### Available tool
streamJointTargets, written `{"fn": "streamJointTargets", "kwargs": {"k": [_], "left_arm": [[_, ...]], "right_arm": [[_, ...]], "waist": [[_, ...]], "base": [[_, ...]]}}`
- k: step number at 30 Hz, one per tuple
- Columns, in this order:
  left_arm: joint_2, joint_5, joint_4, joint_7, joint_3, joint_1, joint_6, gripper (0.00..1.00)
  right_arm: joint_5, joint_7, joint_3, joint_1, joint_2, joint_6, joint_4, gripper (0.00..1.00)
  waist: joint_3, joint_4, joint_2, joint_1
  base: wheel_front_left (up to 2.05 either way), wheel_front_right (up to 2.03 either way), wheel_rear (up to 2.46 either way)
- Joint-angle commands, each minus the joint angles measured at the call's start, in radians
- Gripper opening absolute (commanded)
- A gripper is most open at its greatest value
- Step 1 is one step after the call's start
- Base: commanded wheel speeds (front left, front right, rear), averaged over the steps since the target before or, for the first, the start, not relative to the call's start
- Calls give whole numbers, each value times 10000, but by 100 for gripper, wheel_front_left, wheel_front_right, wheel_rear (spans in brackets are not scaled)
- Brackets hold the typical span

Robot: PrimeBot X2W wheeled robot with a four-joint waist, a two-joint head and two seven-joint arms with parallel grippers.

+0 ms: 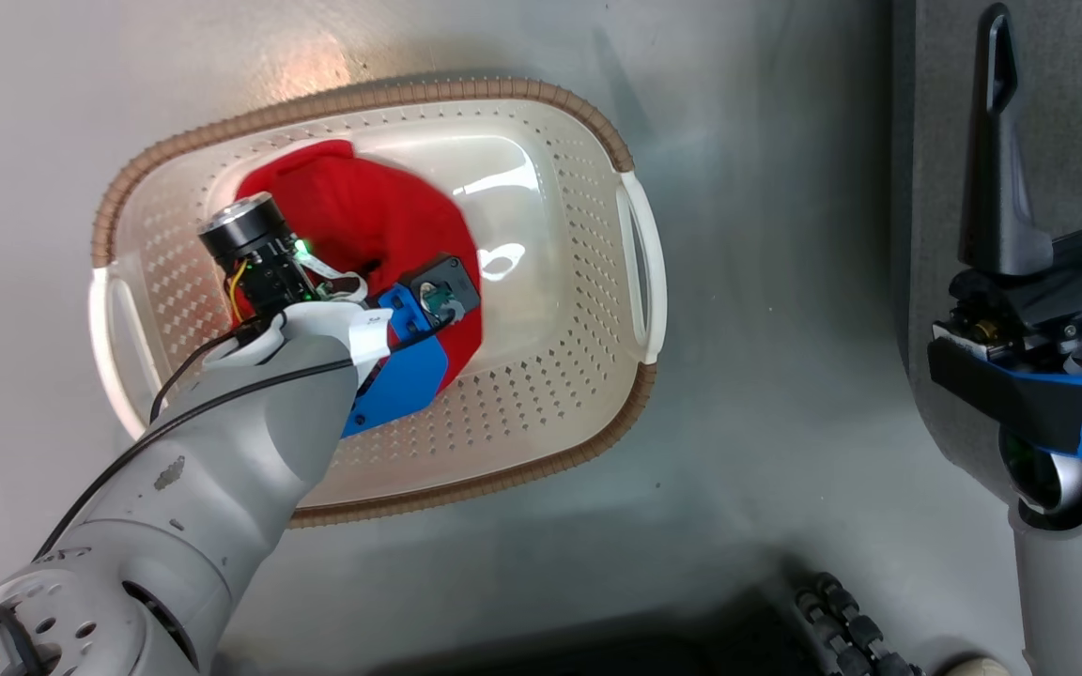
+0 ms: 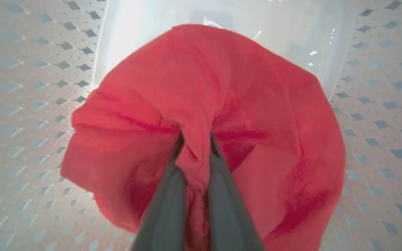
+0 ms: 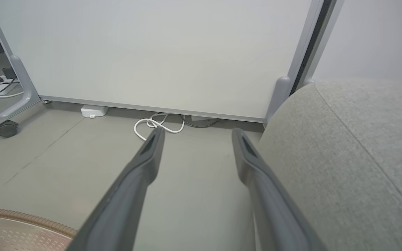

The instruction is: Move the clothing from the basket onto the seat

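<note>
A plain red garment (image 1: pixel 363 211) lies bunched in the cream-white basket (image 1: pixel 560 394) on the floor. My left arm reaches down into the basket, and its wrist (image 1: pixel 316 319) hides the fingers in the head view. In the left wrist view my left gripper (image 2: pixel 195 141) is shut on a raised fold of the red garment (image 2: pixel 257 104), which spreads out over the basket's bottom (image 2: pixel 291 38). My right gripper (image 3: pixel 197 137) stands open and holds nothing, beside the light grey seat (image 3: pixel 344 157). In the head view the right gripper (image 1: pixel 1062 38) is over the seat's edge (image 1: pixel 921 188).
The basket's brown rim (image 3: pixel 23 218) is at the lower left of the right wrist view. A white panel on a wheeled frame (image 3: pixel 152 52) stands ahead, with white cables (image 3: pixel 152 123) on the floor below it. A dark toothed wheel (image 1: pixel 842 620) sits near the bottom edge.
</note>
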Motion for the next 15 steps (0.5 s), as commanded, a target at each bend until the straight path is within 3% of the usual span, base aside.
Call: {"fn": "streamJointTargets", "kwargs": {"k": [1, 15], "left_arm": [[22, 102, 9, -218, -4, -118, -2, 0], [-257, -1344, -130, -3068, 554, 710, -2, 0]], "right_arm": [[-36, -34, -56, -25, 7, 1, 71, 100], [56, -36, -146, 513, -131, 3, 1029, 100]], "waist": [[-248, 100, 0, 0], [-2951, 892, 0, 0]], "base": [[0, 0, 0], [0, 0, 0]]}}
